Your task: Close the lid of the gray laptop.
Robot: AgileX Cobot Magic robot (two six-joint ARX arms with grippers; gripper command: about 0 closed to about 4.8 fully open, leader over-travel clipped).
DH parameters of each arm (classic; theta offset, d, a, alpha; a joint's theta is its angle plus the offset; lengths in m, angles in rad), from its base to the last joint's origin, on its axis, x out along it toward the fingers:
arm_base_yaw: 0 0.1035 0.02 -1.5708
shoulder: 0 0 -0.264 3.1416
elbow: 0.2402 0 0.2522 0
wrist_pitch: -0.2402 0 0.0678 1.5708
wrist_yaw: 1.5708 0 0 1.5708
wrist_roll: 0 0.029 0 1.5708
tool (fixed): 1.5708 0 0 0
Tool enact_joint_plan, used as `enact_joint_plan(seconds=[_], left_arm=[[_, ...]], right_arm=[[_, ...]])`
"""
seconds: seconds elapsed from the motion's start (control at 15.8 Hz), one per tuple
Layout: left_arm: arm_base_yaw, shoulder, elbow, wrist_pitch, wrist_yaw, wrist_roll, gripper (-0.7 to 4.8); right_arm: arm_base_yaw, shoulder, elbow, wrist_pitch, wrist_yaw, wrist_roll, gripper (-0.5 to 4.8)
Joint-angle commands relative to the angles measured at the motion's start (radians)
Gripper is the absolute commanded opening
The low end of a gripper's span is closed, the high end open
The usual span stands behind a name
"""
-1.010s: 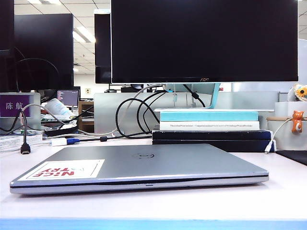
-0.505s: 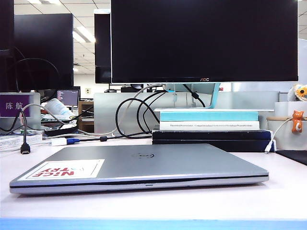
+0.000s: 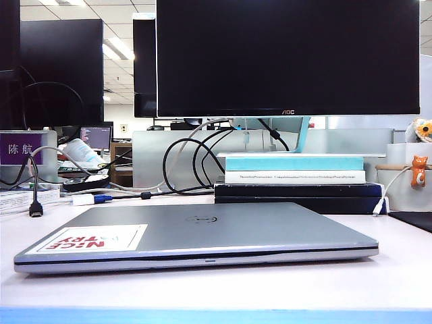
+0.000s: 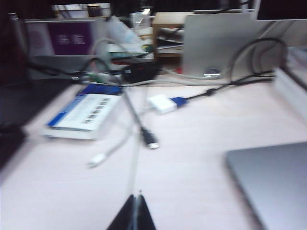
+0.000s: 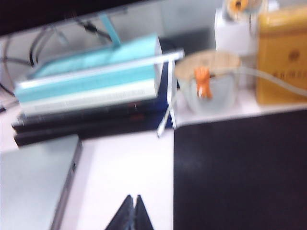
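The laptop (image 3: 196,236) lies flat on the white surface (image 3: 216,287). Its lid (image 3: 202,228) is all the way down, with only a thin dark line along the front edge. On the lid, a round logo (image 3: 201,219) sits near the middle. A white sticker (image 3: 89,238) with red letters is at the left front corner.

Behind the laptop is a stack of books (image 3: 295,181). A big black monitor (image 3: 287,57) stands above them. Black and white cables (image 3: 182,162) hang and curl to the left of the books. A small orange cat toy (image 3: 418,170) sits on a cup at the far right.

No arm shows in the exterior view. The left hand (image 4: 135,212) is pulled back from the laptop, above the bare surface near some loose cables. Its fingers are pressed together and hold nothing. The right hand (image 5: 133,211) is also back from the laptop, over the surface near a black mat (image 5: 240,172). Its fingers are together too, with nothing between them. One corner of the laptop shows in each wrist view, off to the side of the hand.
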State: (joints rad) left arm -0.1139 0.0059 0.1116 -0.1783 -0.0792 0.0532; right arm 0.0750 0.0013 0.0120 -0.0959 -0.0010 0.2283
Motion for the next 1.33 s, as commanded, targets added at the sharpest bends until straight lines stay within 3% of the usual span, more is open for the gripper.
enact_joint_plan(seconds=[0.06,0.13,0.25,0.38,0.44,0.88,1.01,1.14,1.33], left_arm=[[0.0,-0.005,0.003,0.011,0.144,0.071,-0.01],[0.0,-0.005,0.003,0.015,0.047,0.047,-0.02],[0.0,-0.005,0.003,-0.013,0.012,0.032,-0.02],[0.0,-0.005,0.003,0.026,0.038,0.035,-0.01],[0.0,-0.005,0.003,0.11,0.035,-0.043,-0.01],[0.0,-0.005,0.002,0.099,0.035,-0.043,-0.01],[0.0,-0.005,-0.071,0.098,0.036,-0.043,-0.01],[-0.002,-0.003,-0.104,0.005,0.065,-0.042,-0.02],[-0.001,-0.005,-0.104,-0.001,0.064,-0.042,-0.02]], right_arm=[[0.0,0.0,-0.002,-0.004,-0.001,0.005,-0.06],[0.0,0.0,-0.002,-0.005,-0.002,0.005,-0.06],[0.0,0.0,-0.002,-0.004,-0.001,0.005,-0.06],[0.0,0.0,-0.001,-0.004,-0.001,0.005,-0.06],[0.0,-0.001,-0.001,-0.004,-0.001,0.005,-0.06],[0.0,-0.001,-0.001,-0.004,0.0,0.005,-0.06],[0.0,-0.001,-0.001,-0.004,-0.001,0.005,-0.06],[0.0,-0.001,-0.001,-0.003,-0.001,0.004,-0.06],[0.0,-0.001,0.0,-0.004,-0.001,0.004,-0.06]])
